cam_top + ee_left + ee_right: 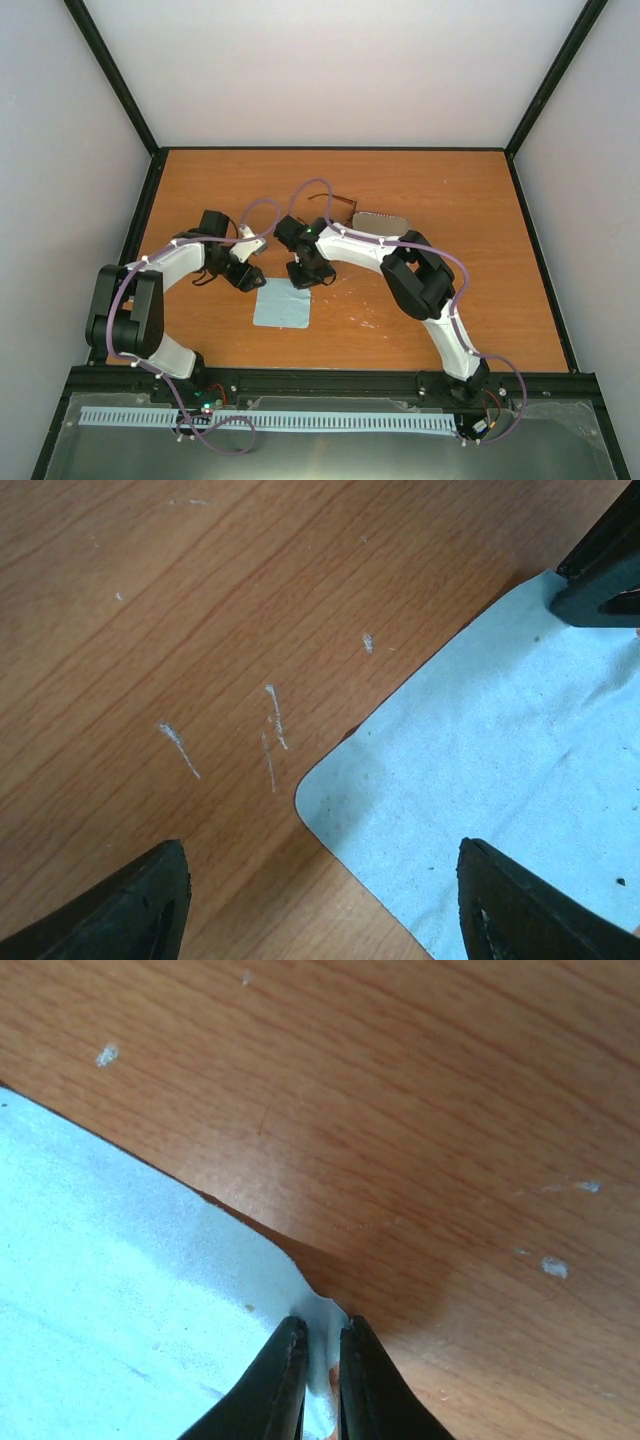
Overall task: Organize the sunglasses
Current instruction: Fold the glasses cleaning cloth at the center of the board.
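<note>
The sunglasses (338,203) lie at the back of the table, mostly hidden behind the right arm; only a thin reddish-brown temple shows. The light blue cloth (282,305) lies flat in the middle. My right gripper (320,1345) is shut on the cloth's far right corner (318,1310), which is pinched up between its fingers; it sits at the cloth's top edge in the top view (303,277). My left gripper (320,900) is open and empty, low over the cloth's far left corner (330,780), which lies between its fingertips; it also shows in the top view (250,278).
The oblong case (381,223) lies at the back right, beside the sunglasses and partly under the right arm. White scuff marks dot the wooden table (450,200). The right gripper's fingers (600,575) show at the upper right of the left wrist view.
</note>
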